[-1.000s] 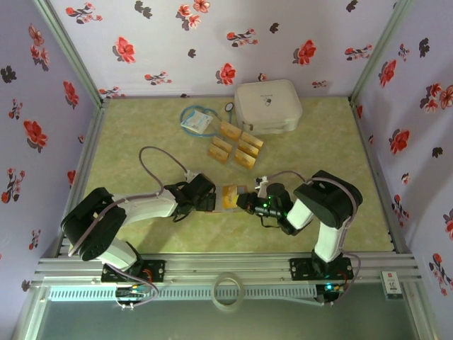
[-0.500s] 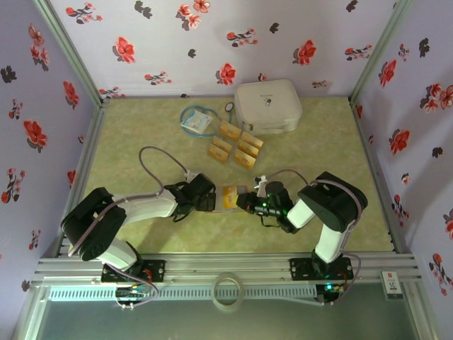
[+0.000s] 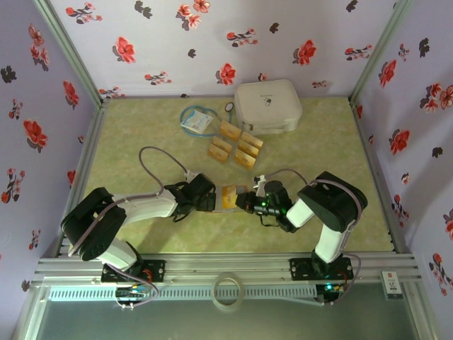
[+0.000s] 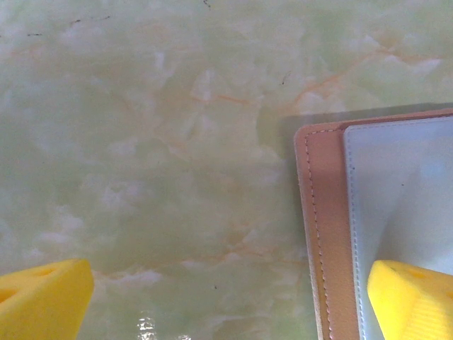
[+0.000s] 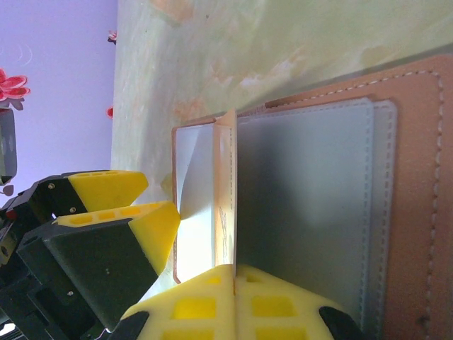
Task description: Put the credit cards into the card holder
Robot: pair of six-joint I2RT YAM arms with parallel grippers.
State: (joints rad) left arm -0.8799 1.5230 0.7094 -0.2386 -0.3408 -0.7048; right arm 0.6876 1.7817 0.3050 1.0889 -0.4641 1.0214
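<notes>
The reddish-brown card holder (image 3: 228, 193) lies open near the table's front, its grey-blue inside (image 5: 304, 198) facing up. My right gripper (image 5: 233, 273) is shut on one golden-tan credit card (image 5: 225, 205). The card stands on edge over the holder's middle, by the pocket edge. My left gripper (image 4: 226, 304) is open. One yellow finger (image 4: 410, 297) rests on the holder's left inner panel (image 4: 396, 191) and the other finger (image 4: 42, 297) is over bare table. Several more credit cards (image 3: 236, 145) lie loose farther back. In the top view the two grippers (image 3: 214, 201) (image 3: 243, 201) face each other across the holder.
A large white rounded case (image 3: 267, 106) stands at the back, right behind the loose cards. A blue-white packet (image 3: 196, 122) with a looped cord lies to their left. Flowered walls close in the table on three sides.
My right gripper has stayed in place with the card over the holder. The left arm has stayed put.
</notes>
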